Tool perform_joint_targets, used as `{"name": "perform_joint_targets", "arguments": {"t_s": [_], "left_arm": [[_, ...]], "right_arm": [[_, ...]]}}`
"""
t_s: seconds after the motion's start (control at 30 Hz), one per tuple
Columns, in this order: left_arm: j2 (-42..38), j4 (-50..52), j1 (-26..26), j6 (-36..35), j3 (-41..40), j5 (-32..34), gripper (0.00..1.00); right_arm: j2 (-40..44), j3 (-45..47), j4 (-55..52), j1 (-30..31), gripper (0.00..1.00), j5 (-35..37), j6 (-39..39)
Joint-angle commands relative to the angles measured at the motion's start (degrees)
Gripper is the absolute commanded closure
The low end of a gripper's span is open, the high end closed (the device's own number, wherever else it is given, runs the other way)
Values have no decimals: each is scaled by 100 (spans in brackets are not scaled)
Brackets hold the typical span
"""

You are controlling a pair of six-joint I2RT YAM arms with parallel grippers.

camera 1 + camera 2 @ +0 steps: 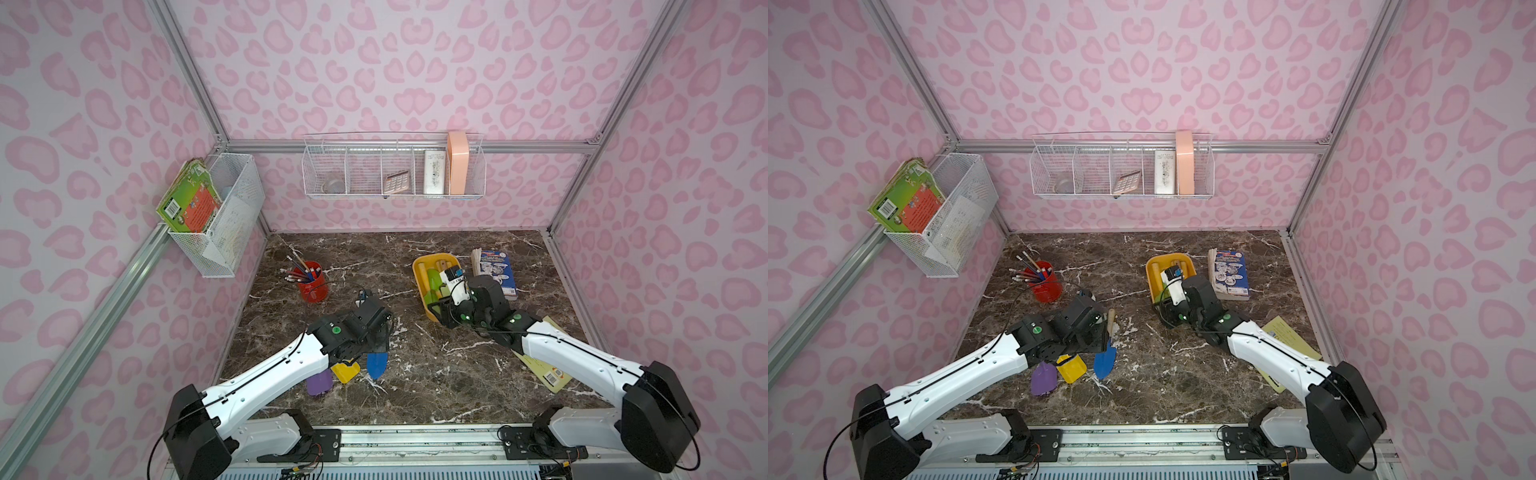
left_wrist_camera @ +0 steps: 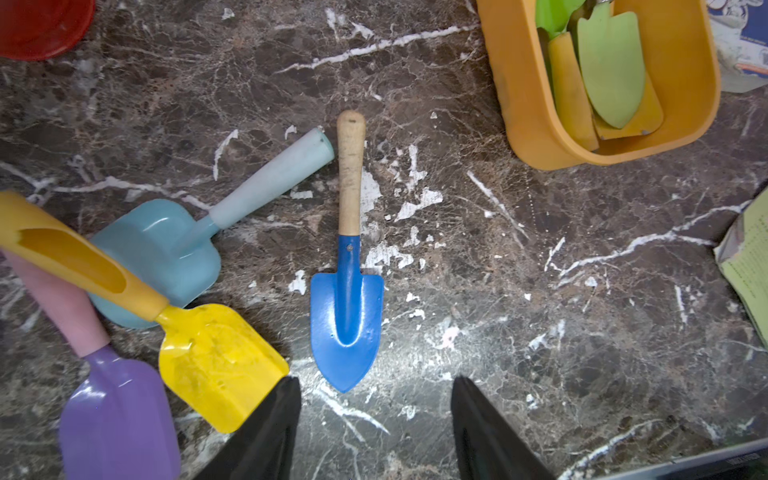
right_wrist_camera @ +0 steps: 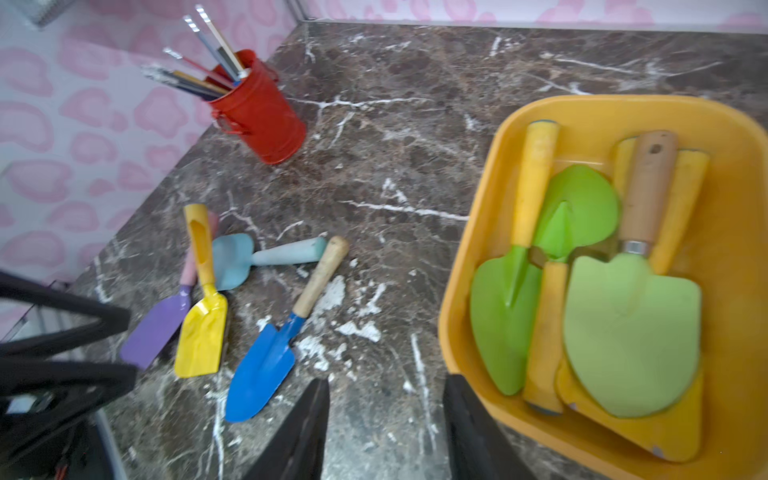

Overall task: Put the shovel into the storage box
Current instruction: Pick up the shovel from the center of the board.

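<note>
The storage box (image 3: 469, 266), a yellow-orange tub, stands on the marble table at the right and shows in both top views (image 1: 419, 270) (image 1: 1152, 270). Several shovels lie in it, among them a pale green one (image 3: 631, 332). A blue shovel (image 2: 348, 299) with a wooden handle lies flat on the table, apart from the box. Beside it lie a yellow shovel (image 2: 216, 357), a purple shovel (image 2: 116, 415) and a light blue scoop (image 2: 166, 253). My left gripper (image 2: 375, 380) hovers open and empty near the blue blade's tip. My right gripper (image 3: 387, 378) is open and empty beside the box's wall.
A red pencil cup (image 1: 309, 282) stands at the back left. A book (image 1: 496, 270) lies right of the box, and a yellow-green booklet (image 1: 544, 365) lies under the right arm. White wire baskets hang on the back wall (image 1: 392, 170) and the left wall (image 1: 224, 216).
</note>
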State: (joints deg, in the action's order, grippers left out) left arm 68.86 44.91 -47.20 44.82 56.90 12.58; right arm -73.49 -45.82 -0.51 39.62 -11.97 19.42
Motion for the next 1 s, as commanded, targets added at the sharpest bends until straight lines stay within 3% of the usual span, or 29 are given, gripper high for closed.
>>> {"name": "perform_joint_targets", "arguments": {"t_s": [0.0, 0.33, 0.97], "left_arm": [[-5, 529, 34, -54, 84, 167, 37], [662, 556, 92, -143, 338, 140, 39], [2552, -225, 475, -430, 855, -309, 48]], "right_arm": [[267, 344, 517, 246, 52, -333, 239], [1039, 1146, 904, 854, 54, -348, 412], [2028, 2157, 1115, 876, 55, 54, 826]]}}
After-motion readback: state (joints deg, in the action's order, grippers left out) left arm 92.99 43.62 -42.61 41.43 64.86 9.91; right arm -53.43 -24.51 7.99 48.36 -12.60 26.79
